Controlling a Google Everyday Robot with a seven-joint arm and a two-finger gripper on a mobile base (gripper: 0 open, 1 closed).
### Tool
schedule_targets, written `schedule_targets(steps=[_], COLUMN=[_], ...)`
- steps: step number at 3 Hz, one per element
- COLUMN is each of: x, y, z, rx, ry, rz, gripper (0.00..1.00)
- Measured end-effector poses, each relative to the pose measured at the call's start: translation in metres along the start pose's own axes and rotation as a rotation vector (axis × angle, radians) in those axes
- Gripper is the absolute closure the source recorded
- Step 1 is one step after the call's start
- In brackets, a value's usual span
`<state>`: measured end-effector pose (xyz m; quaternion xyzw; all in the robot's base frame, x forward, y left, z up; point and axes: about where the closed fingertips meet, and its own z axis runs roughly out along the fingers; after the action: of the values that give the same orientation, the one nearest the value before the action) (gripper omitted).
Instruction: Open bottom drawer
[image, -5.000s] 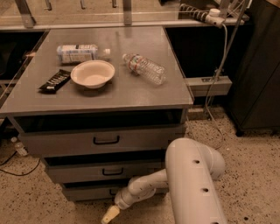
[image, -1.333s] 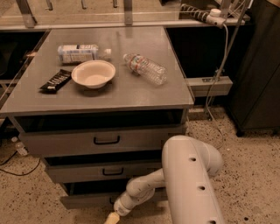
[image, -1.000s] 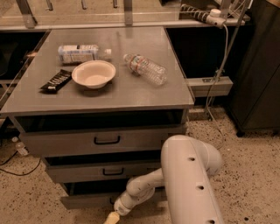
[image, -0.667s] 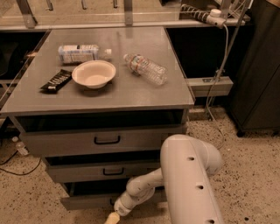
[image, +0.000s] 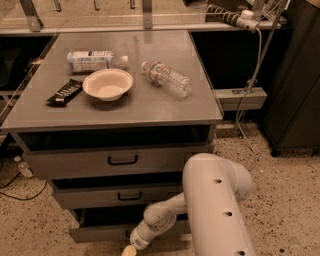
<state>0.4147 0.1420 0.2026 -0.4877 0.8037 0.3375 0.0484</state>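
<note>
The bottom drawer (image: 97, 233) is the lowest, narrowest grey front of the cabinet. It stands pulled out a little, with a dark gap above it. Its small black handle is hidden behind my wrist. My gripper (image: 129, 250) is at the lower edge of the view, right in front of the middle of this drawer's front. My white arm (image: 215, 200) reaches down to it from the right.
The mid-sized drawer (image: 120, 196) and the tall top drawer (image: 117, 161) sit above, each slightly out. On the cabinet top (image: 200, 107) lie a white bowl (image: 107, 84), two plastic bottles (image: 167, 78) (image: 95, 60) and a black bar (image: 64, 92). Cables hang at the right (image: 250, 75).
Since five seconds ago my arm has shifted slightly left and down, and the bottom drawer's front has come out a little. Over the last second the drawer has come out slightly further.
</note>
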Motion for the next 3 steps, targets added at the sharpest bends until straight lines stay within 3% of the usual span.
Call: schedule_targets(steps=[2, 3], x=[0.015, 0.035], y=[0.013, 0.032], z=[0.001, 0.003], rx=[-0.027, -0.046], ry=[0.042, 0.067], rz=[0.034, 0.078], gripper=[0.0, 0.0])
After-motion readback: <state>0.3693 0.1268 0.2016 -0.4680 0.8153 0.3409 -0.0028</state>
